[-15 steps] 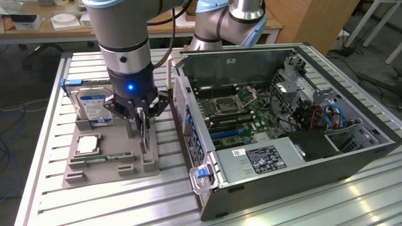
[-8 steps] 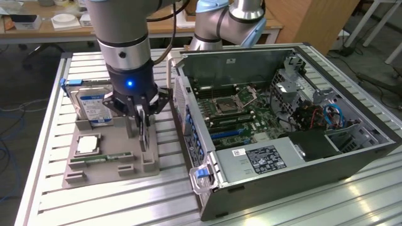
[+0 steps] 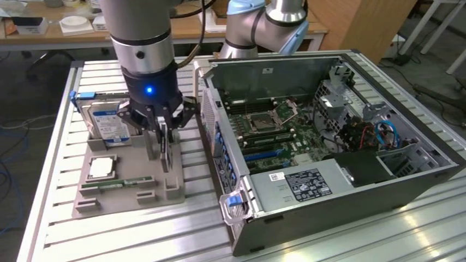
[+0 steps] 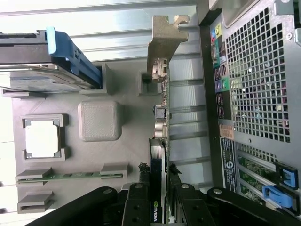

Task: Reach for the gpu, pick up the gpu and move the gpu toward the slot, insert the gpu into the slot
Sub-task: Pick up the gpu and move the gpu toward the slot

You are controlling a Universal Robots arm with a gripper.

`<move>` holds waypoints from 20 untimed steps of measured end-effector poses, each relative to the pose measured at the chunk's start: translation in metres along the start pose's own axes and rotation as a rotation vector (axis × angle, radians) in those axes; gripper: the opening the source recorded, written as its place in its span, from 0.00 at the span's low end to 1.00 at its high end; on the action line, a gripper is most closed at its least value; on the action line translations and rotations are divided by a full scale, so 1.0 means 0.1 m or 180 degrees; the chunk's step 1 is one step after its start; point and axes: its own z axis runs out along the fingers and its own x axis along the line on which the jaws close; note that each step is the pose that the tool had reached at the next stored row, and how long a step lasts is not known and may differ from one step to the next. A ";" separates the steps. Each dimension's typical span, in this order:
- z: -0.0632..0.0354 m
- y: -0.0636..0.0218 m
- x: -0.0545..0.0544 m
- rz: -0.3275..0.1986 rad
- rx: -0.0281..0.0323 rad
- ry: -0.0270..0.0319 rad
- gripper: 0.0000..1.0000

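Nearest us, the open black computer case (image 3: 328, 218) lies on the slatted aluminium table (image 3: 131, 234), and we see its green motherboard (image 3: 276, 131) exposed. Beside it, the grey moulded tray (image 3: 124, 199) holds three parts, one of each: a thin green memory stick (image 3: 117, 184), a square silver processor (image 3: 100, 167), and a blue-labelled silver hard drive (image 3: 109, 123), while the gpu (image 4: 162, 136) is held above the tray, out of its slot. The black gripper (image 4: 160, 172) is narrowed right down, clamped on both faces of the card. Farthest back, we spot a wooden desk (image 3: 73, 35).
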 end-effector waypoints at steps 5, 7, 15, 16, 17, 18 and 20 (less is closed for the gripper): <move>-0.068 0.003 0.00 0.0000 0.0000 0.0000 0.26; -0.103 0.004 -0.01 0.0000 0.0000 0.0000 0.26; -0.283 0.011 -0.01 0.0000 0.0000 0.0000 0.26; -0.306 0.012 -0.02 0.0000 0.0000 0.0000 0.26; -0.329 0.013 -0.02 0.0000 0.0000 0.0000 0.26; -0.352 0.014 -0.02 0.0000 0.0000 0.0000 0.26; -0.399 0.016 -0.02 0.0000 0.0000 0.0000 0.26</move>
